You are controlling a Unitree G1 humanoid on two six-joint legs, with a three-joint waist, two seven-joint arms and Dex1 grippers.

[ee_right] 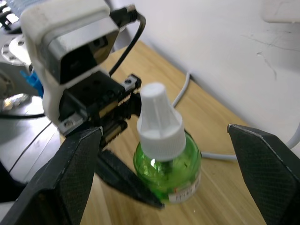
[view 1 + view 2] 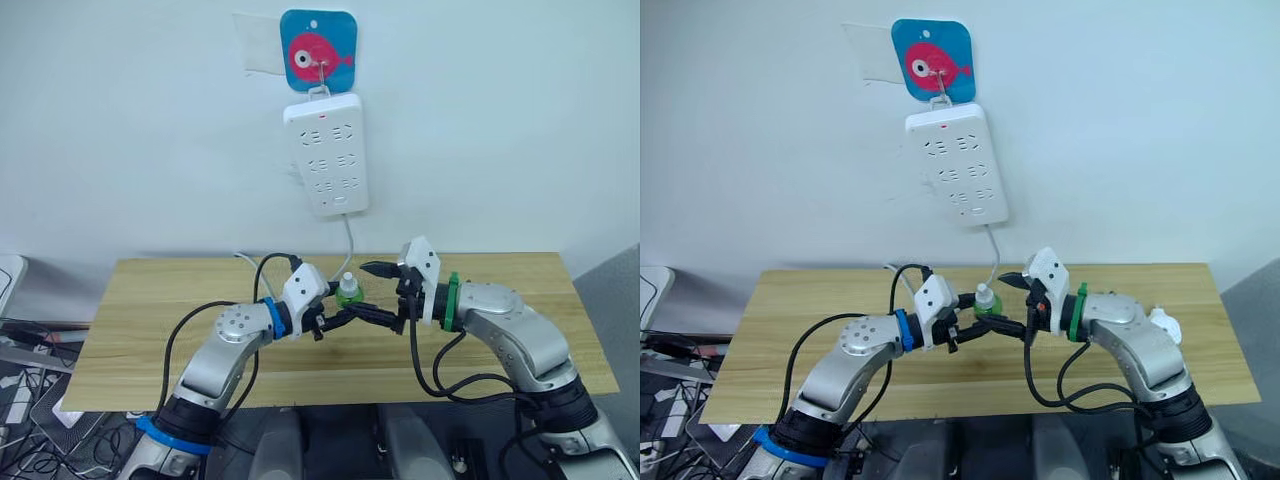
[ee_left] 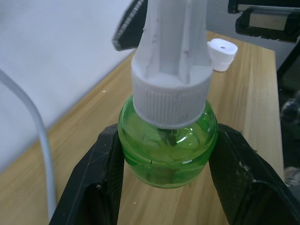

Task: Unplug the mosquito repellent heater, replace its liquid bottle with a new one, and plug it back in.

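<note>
My left claw [image 3: 164,178] is clenched on the round green translucent liquid bottle with its white ribbed screw cap [image 3: 166,140], 1 black finger [image 3: 101,183] pressed to each side of the green belly, holding it upright well above the light wooden tabletop [image 2: 150,330]. My right claw [image 2: 378,292] stands released, its 2 black fingers [image 1: 65,173] spread wide to either side of the bottle without touching it, coming at it from 3 o'clock while the left arm reaches in from 9 o'clock. The small white rounded plastic mosquito repellent heater [image 2: 1164,324] lies on the tabletop well apart from the bottle, out at 3 o'clock past my right forearm; the left wrist view catches it too, with a small dark hole in its rounded face. On the white wall at 12 o'clock hangs a long white power strip [image 2: 328,153], hooked under a blue square plaque with a pink fish [image 2: 318,51], and its grey cable [image 2: 349,240] drops down to the tabletop behind the bottle.
</note>
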